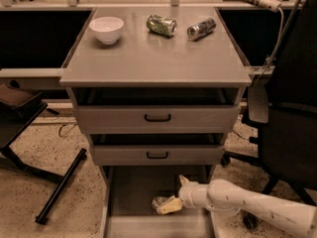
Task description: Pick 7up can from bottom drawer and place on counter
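The 7up can (159,201), small and pale green, lies on the floor of the open bottom drawer (131,192), near its middle. My gripper (175,193) reaches into the drawer from the right on a white arm. Its fingers are spread apart: one (168,207) lies right beside the can, touching or nearly touching it, and the other (183,179) points up and away from it. The counter (153,61) is the grey cabinet top above.
On the counter stand a white bowl (106,29), a darker green can (161,25) and a silver can (201,29). Two drawer fronts (157,118) with black handles sit above the open drawer. A black office chair (290,133) stands right, and a black stand leg (59,187) lies left.
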Motion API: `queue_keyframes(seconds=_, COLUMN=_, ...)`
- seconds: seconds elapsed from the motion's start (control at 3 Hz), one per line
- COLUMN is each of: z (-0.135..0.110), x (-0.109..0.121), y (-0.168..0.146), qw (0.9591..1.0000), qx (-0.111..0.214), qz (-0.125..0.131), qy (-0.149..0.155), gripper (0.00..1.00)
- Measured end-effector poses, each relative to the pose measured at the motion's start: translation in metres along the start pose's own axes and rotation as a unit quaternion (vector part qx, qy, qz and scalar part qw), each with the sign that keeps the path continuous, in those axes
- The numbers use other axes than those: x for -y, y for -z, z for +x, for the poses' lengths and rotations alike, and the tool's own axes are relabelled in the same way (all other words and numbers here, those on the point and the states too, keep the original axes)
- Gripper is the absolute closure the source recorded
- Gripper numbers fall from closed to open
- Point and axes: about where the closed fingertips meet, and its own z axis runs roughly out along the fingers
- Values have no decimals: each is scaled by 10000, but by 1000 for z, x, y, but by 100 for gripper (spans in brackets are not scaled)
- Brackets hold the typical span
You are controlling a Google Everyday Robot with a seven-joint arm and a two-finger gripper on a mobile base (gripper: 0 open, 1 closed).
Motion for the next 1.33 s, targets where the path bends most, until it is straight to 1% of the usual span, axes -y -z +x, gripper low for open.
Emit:
queue_keyframes(seconds=0.33, z=56, x=18, y=-32, qw=9986, qx=-214, qz=206, qy=-445, gripper=0)
queue_keyframes(seconds=0.67, z=104, x=25, y=-71, qw=9956, qx=-327, qz=276, qy=-838, gripper=0)
queue_keyframes(seconds=1.0, z=104, x=25, y=-71, qw=9956, qx=-327, qz=275, qy=-838, gripper=0)
queue_keyframes(seconds=1.33, z=100, x=22, y=-85, qw=9956, qx=-229, qz=228, qy=-882, gripper=0)
